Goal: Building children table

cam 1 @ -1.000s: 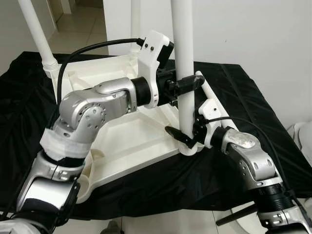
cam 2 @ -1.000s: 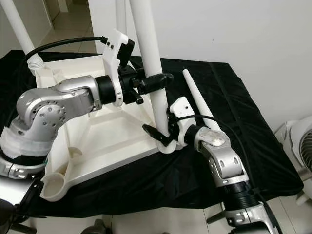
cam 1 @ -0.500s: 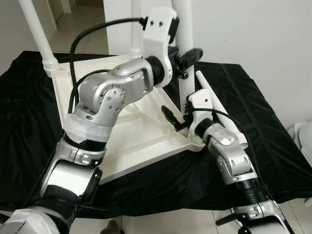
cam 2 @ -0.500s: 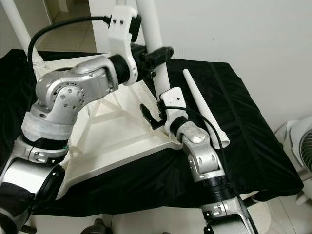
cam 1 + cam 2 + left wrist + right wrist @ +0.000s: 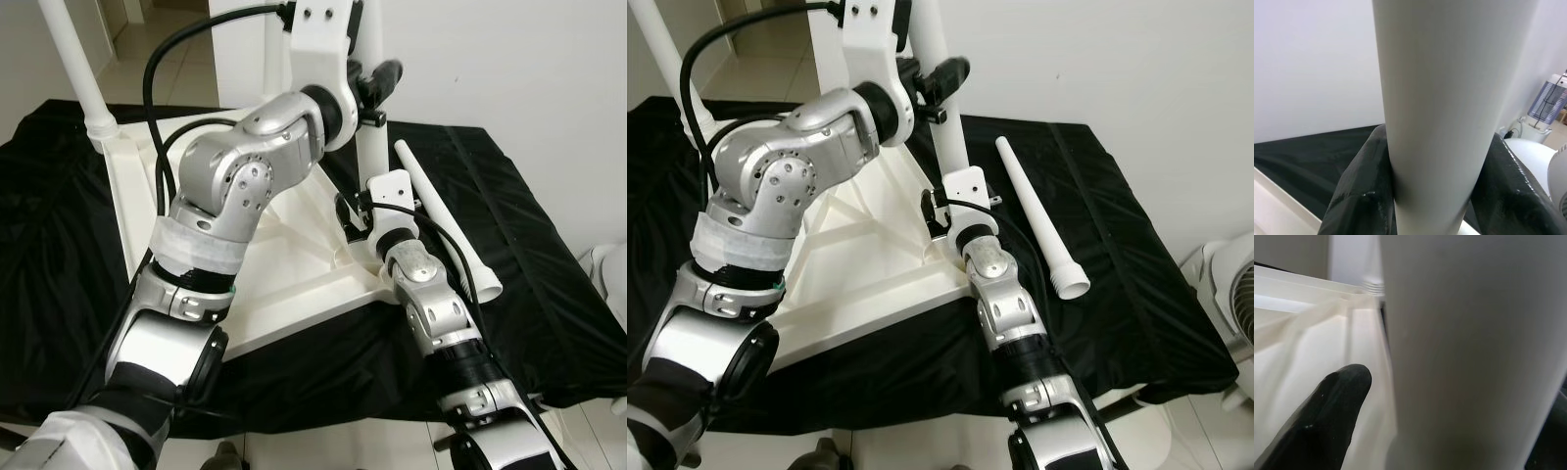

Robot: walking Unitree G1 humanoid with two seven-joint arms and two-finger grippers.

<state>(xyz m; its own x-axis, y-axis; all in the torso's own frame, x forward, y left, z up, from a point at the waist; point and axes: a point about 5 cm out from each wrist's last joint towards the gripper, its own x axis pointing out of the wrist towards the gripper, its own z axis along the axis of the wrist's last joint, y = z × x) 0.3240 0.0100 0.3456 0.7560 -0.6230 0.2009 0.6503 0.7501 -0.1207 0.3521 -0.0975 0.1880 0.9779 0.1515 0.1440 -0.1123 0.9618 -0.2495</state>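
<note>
**Both hands on upright leg of upturned tabletop**

White tabletop point(image 5: 284, 264) lies upside down on black-draped surface point(image 5: 549, 255). Upright leg point(image 5: 370, 147) stands in tabletop's near right corner. Left hand point(image 5: 377, 83) clamped around leg high up, fingers point(image 5: 1359, 196) pressed on both sides. Right hand point(image 5: 348, 217) at leg's base; grip can't be told. Loose leg point(image 5: 1038, 220) lies on surface, right of tabletop. No readable writing.
</note>
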